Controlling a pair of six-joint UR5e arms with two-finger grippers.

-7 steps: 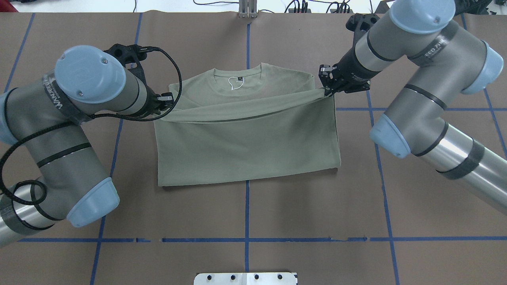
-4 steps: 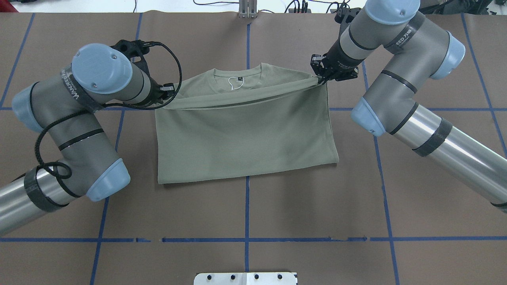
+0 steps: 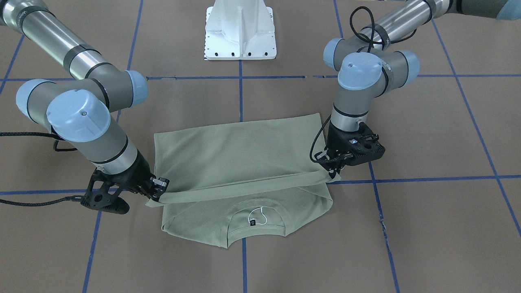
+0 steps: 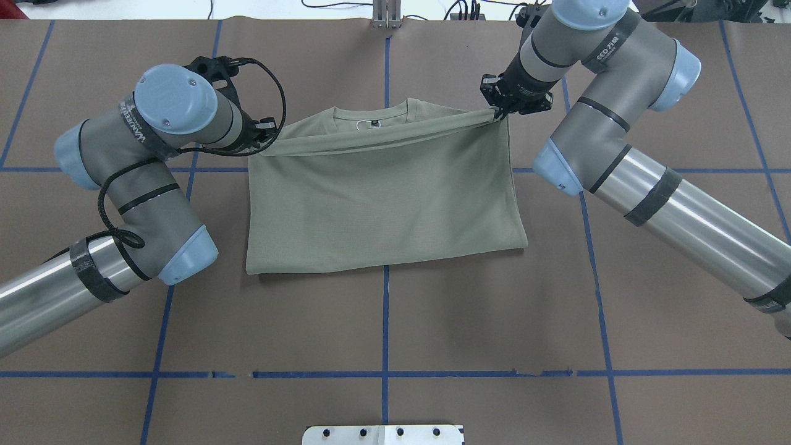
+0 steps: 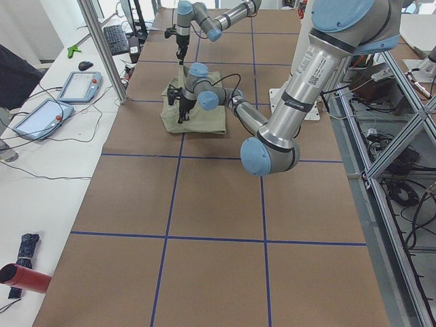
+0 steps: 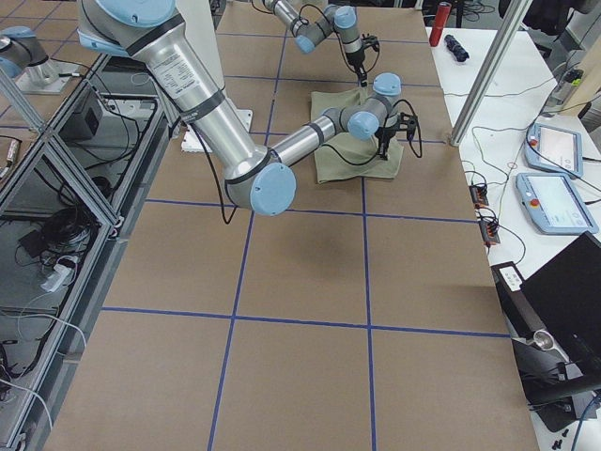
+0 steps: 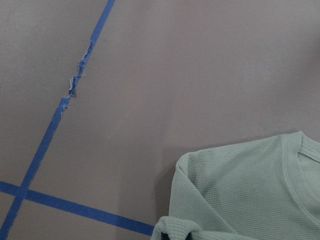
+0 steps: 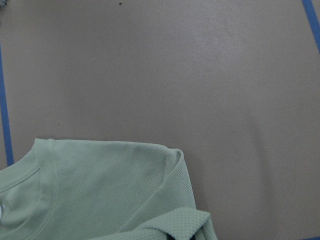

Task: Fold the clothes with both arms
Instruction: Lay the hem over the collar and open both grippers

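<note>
- Shirt (image 4: pixel 383 204) flat at mid-table, on brown table (image 4: pixel 383 334) paper marked with blue tape (image 4: pixel 384 321) lines.
- Lower half doubled up over the chest; crease (image 4: pixel 383 267) on the side nearer the robot.
- Free edge (image 4: pixel 383 139) raised off the cloth below, stretched between both grippers, just short of the collar (image 4: pixel 371 114).
- Black tag (image 3: pixel 253 221) with white loop showing inside the collar in the front-facing view.
- Left gripper (image 4: pixel 269 137) pinched tight on the edge's left corner, fingers angled down and inward.
- Right gripper (image 4: pixel 498 111) likewise clamped on the right corner, cloth bunched at its tips.
- Right corner farther from the robot than the left, so edge slanted across the shirt.
- In each wrist view, only a wad of knit at the bottom edge, with shoulder and collar on the table beyond.
- White pedestal (image 3: pixel 240 30) behind the shirt, well apart from it.
</note>
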